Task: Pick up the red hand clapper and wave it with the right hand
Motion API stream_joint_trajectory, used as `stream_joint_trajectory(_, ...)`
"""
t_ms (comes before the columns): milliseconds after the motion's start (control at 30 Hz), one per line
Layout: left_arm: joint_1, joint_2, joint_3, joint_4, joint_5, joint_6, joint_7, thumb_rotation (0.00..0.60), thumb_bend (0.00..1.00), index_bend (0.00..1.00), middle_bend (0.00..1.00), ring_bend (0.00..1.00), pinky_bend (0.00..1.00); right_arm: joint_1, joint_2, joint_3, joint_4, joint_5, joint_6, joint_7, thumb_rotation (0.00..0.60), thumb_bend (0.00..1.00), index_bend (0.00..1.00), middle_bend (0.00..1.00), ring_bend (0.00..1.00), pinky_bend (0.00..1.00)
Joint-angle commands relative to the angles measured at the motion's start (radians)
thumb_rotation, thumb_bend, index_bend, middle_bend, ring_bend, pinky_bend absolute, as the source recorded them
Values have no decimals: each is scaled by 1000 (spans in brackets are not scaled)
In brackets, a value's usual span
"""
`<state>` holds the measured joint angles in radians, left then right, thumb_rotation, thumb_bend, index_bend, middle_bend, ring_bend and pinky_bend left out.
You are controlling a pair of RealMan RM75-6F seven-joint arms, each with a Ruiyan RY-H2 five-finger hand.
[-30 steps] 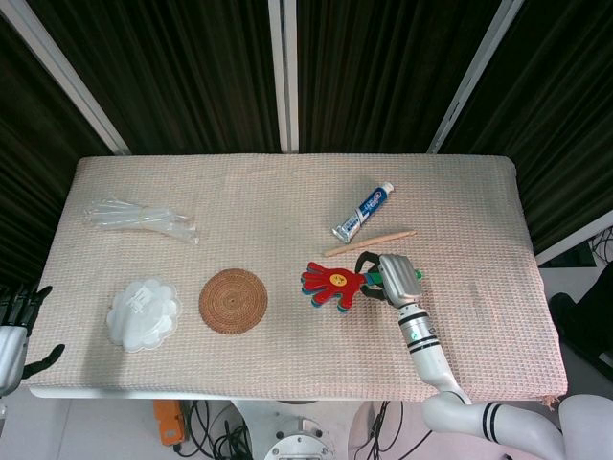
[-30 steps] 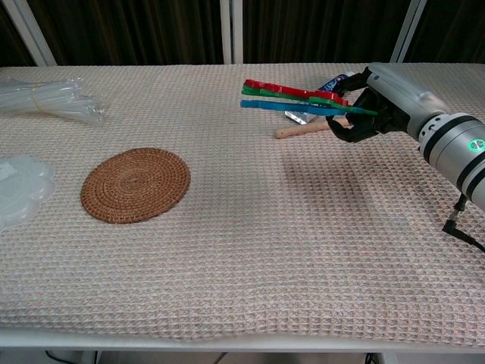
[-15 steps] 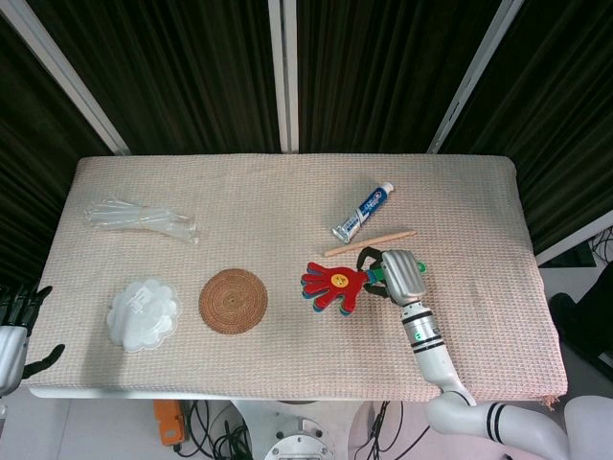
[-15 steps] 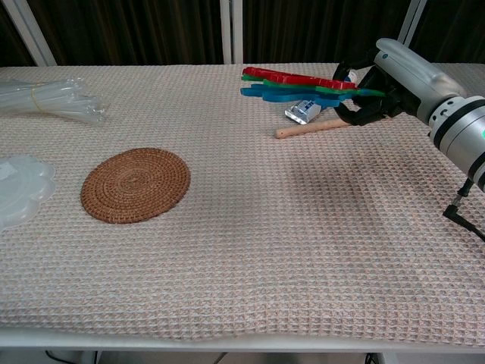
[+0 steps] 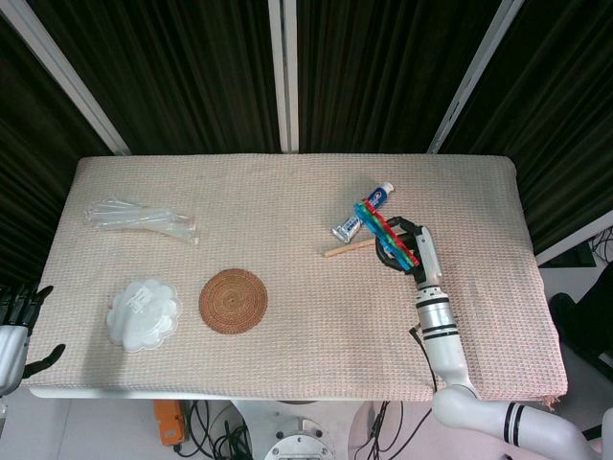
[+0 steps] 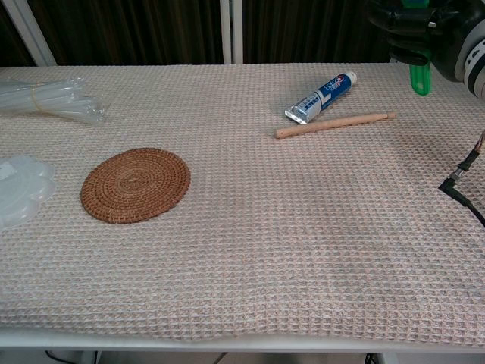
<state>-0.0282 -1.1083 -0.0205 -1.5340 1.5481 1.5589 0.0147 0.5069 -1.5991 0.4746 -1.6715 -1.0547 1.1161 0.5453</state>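
Note:
The hand clapper (image 5: 381,228), with red, green and blue layers, is raised off the table and seen edge-on in the head view, above the toothpaste and the stick. My right hand (image 5: 410,245) grips its handle. In the chest view the right hand (image 6: 413,21) sits at the top right corner and only the clapper's green handle end (image 6: 420,78) hangs below it; the clapper's palms are out of frame. My left hand (image 5: 15,324) hangs off the table's front left corner, fingers apart and holding nothing.
A toothpaste tube (image 6: 321,97) and a wooden stick (image 6: 333,124) lie on the cloth below the raised clapper. A woven coaster (image 6: 135,184) sits mid-table, with a white dish (image 5: 143,313) and a clear plastic pack (image 5: 142,218) at the left. A black cable (image 6: 462,184) trails at the right.
My right hand has lifted and turned the clapper from lying flat and pointing left to standing edge-on, and moved it back toward the toothpaste. It has risen out of the chest view's top.

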Motion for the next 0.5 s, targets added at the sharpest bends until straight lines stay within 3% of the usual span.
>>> stream_joint_trajectory(33, -1, -1, -1, -1, -1, -1, 1, 600, 175, 106, 6, 0, 64, -12, 51, 41, -42, 53, -60, 39, 600, 998, 1000, 1000, 1000, 1000)
stream_joint_trajectory(133, -1, 0, -1, -1, -3, -4, 2, 600, 174, 106, 6, 0, 64, -1, 37, 13, -6, -9, -19, -27, 600, 999, 1000, 1000, 1000, 1000)
stream_joint_trajectory(233, -2, 1, 0, -1, -5, -6, 1, 600, 175, 106, 5, 0, 64, 27, 24, -50, 65, -111, 26, -180, 600, 986, 1000, 1000, 1000, 1000)
stream_joint_trajectory(400, -1, 0, 1, 2, -7, -8, -4, 600, 175, 106, 6, 0, 64, 92, 7, -188, 253, -324, 119, -684, 600, 932, 1000, 1000, 1000, 1000)
stream_joint_trajectory(500, 0, -1, 2, 3, -7, -9, -8, 600, 175, 106, 6, 0, 64, 112, 4, -238, 301, -362, 114, -933, 600, 917, 1000, 1000, 1000, 1000)
